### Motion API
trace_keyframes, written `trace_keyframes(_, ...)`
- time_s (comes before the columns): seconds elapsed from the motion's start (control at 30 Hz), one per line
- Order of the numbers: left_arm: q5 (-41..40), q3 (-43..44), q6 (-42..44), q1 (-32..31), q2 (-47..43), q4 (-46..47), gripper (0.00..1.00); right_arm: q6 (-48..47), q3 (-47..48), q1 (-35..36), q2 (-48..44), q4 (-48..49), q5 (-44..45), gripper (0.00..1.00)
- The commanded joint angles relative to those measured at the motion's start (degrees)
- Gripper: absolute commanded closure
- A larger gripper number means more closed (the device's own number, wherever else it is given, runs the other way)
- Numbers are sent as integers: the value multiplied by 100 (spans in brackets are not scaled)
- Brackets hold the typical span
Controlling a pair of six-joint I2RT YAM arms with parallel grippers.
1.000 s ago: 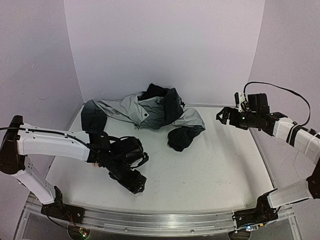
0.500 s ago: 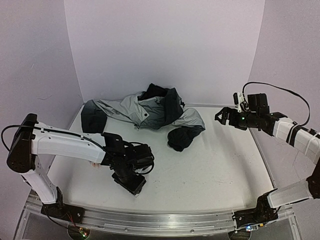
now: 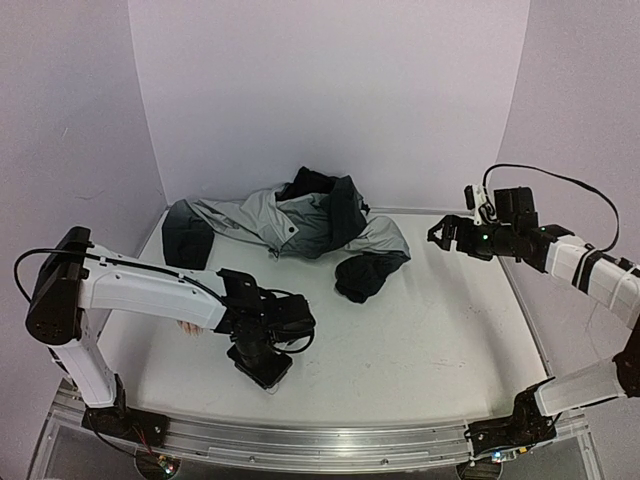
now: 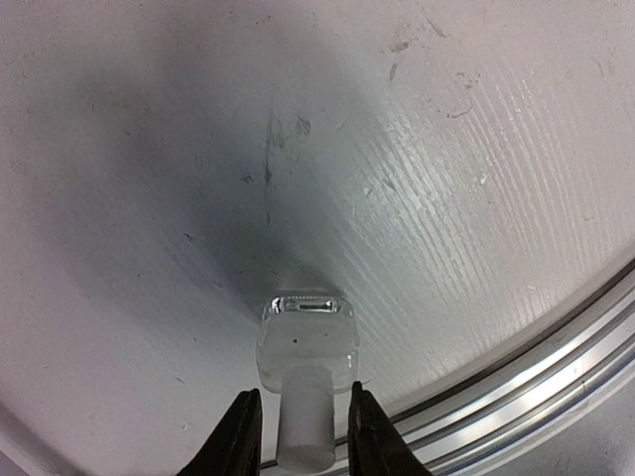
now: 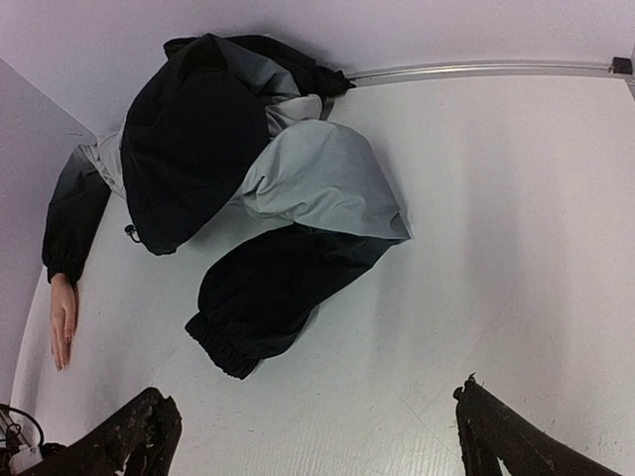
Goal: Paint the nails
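The left arm has swung toward the middle of the table, bringing the wrist over the left gripper (image 3: 260,368) and the bottle (image 4: 308,332). The mannequin hand (image 3: 188,327), covered before, now shows beside the forearm. The right gripper (image 3: 437,236) has edged slightly toward the jacket.

White table (image 3: 430,330), scuffed. Grey-black jacket (image 3: 300,225) crumpled at far centre-left. Pale mannequin hand (image 5: 63,319) lies flat at left, just beside the jacket's sleeve cuff.

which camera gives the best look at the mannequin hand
The right wrist view. There the whole mannequin hand lies flat in plain sight at the cuff of the jacket, with its fingers showing. The top external view shows only a pink sliver of it beside the left arm. The left wrist view shows none of it.
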Motion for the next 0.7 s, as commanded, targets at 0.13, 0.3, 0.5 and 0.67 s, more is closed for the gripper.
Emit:
trace_keyframes(0.13, -145, 291, 139, -17, 113, -105, 81, -85, -59, 114, -199, 224, -209, 2)
trace_keyframes(0.3, -302, 346, 245, 21, -44, -109, 93, -173, -143, 212, -91, 262, -295, 2)
trace_keyframes(0.5, -115, 596, 484, 457, -264, -118, 100, -383, -143, 497, 75, 418, -267, 2)
trace_keyframes(0.67, 161, 1010, 683, 1349, -634, -112, 100, -602, -52, 858, 359, 800, -530, 2)
